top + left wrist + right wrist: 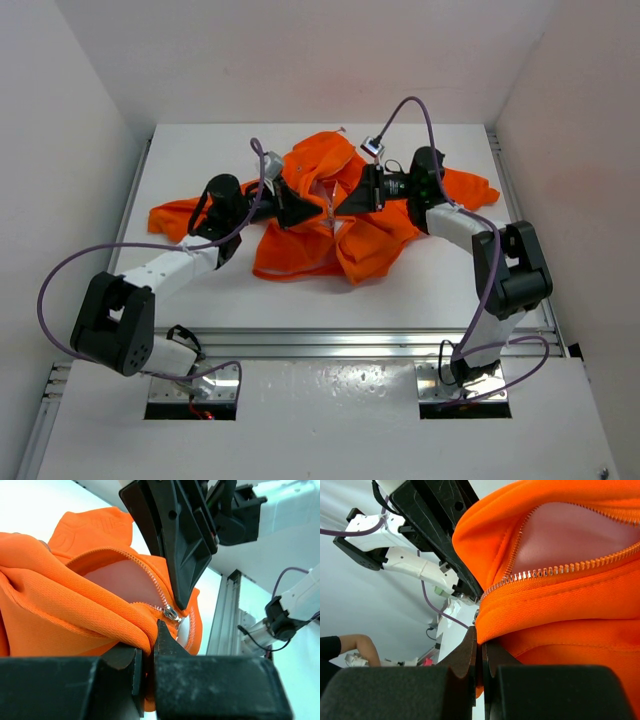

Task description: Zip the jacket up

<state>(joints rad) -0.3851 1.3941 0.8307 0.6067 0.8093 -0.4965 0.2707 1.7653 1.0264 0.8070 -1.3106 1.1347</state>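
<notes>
Crosswise, jacket [372, 245] sprawls sleeve-to-sleeve (left-right); left pincer [150, 641], right pincer [480, 639] both pinching fabric by zipper [154, 586].

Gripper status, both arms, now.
Left gripper: closed, pinching the jacket fabric at its front edge.
Right gripper: closed on the jacket at the zipper slider.

jacket [560, 645]: cut off by the right wrist view's top and right edges
right tool [479, 640], its catch: hidden between closed fingers
</notes>
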